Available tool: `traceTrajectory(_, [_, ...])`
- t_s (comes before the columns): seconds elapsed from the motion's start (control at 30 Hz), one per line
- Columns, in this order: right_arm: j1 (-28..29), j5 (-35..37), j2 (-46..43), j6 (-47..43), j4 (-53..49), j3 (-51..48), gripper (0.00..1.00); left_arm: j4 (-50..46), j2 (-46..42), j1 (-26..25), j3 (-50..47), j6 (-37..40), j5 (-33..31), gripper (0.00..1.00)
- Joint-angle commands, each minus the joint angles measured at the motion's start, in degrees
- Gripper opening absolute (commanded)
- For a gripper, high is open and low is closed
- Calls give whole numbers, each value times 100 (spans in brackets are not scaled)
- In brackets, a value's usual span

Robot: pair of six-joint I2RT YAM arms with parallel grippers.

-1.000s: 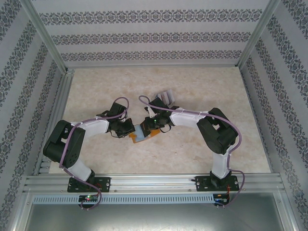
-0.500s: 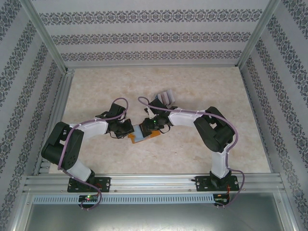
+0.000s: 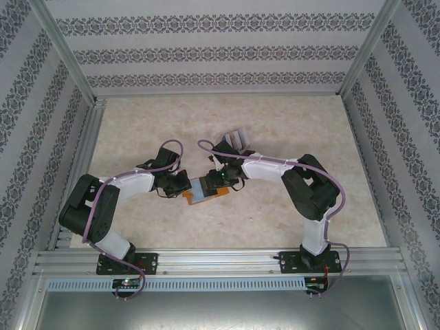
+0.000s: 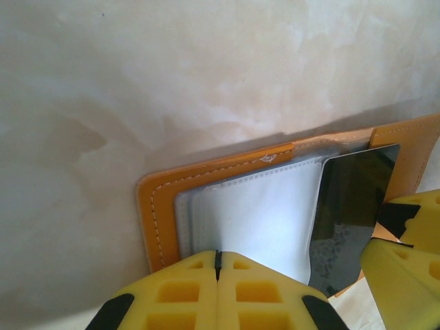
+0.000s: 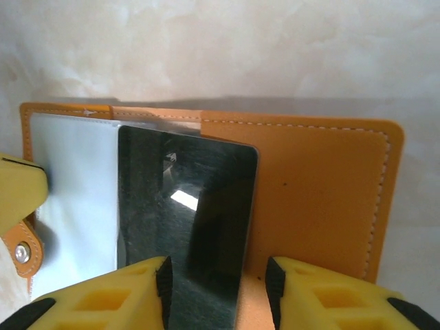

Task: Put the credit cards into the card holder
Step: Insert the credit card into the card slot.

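marbled table (image 3: 295,124); open card holder (image 3: 199,193), credit cards (image 3: 238,135) on it

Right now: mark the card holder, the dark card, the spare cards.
card holder (image 5: 323,192), right wrist view, bare orange flap.
dark card (image 5: 182,206), right wrist view, glossy face.
spare cards (image 3: 238,136), top view, middle of the pile.

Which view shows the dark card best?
Right wrist: the dark card fills mid-frame, over the open card holder. Left wrist shows it slanted at the right; from top external it is small but can be made out.
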Motion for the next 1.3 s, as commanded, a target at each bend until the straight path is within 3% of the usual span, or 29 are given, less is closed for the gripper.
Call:
traceTrajectory(0.0, [-90, 403, 10, -60, -542, 6, 38, -749, 38, -23, -199, 164, -590, 0])
traceTrajectory(0.37, [-73, 435, 523, -41, -500, 352, 35, -759, 38, -17, -188, 184, -608, 0])
traceTrajectory(1.27, [418, 198, 449, -340, -577, 667, 31, -741, 136, -23, -157, 204, -621, 0])
